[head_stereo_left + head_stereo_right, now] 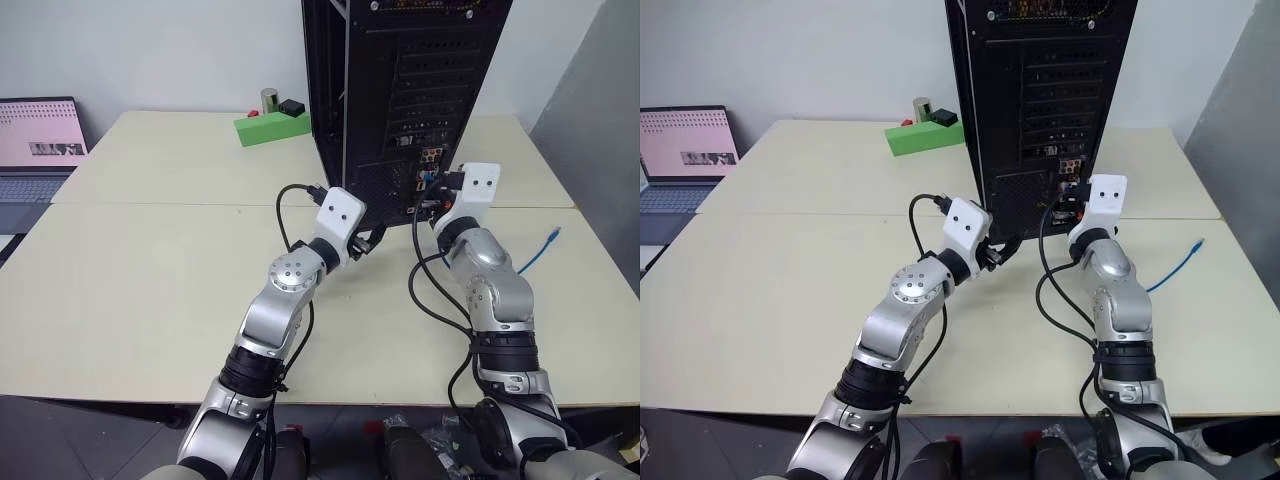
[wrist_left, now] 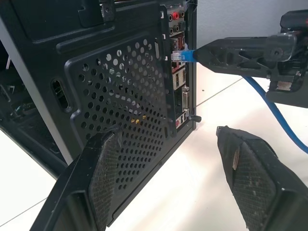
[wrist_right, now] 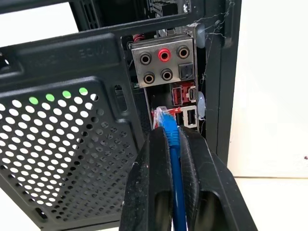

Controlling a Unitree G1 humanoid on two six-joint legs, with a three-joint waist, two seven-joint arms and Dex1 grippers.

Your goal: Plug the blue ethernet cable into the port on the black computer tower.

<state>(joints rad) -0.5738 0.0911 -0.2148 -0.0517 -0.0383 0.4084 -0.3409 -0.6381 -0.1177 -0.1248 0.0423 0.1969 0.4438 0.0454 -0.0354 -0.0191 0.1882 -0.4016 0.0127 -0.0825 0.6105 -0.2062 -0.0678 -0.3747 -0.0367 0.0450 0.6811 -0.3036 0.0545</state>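
At the rear port cluster of the tall black metal computer tower (image 3: 211, 72), my right gripper (image 3: 169, 132) pinched the thin blue ethernet cable (image 3: 171, 130) just behind its plug; left gripper (image 2: 168, 178) gaped empty. I judged the cord floppy, so gripping there suited

The tower (image 1: 400, 90) stands upright on the surface (image 1: 140, 260). A green block (image 1: 270, 128) lies just left of it. The cable (image 1: 540, 247) lies to its right.
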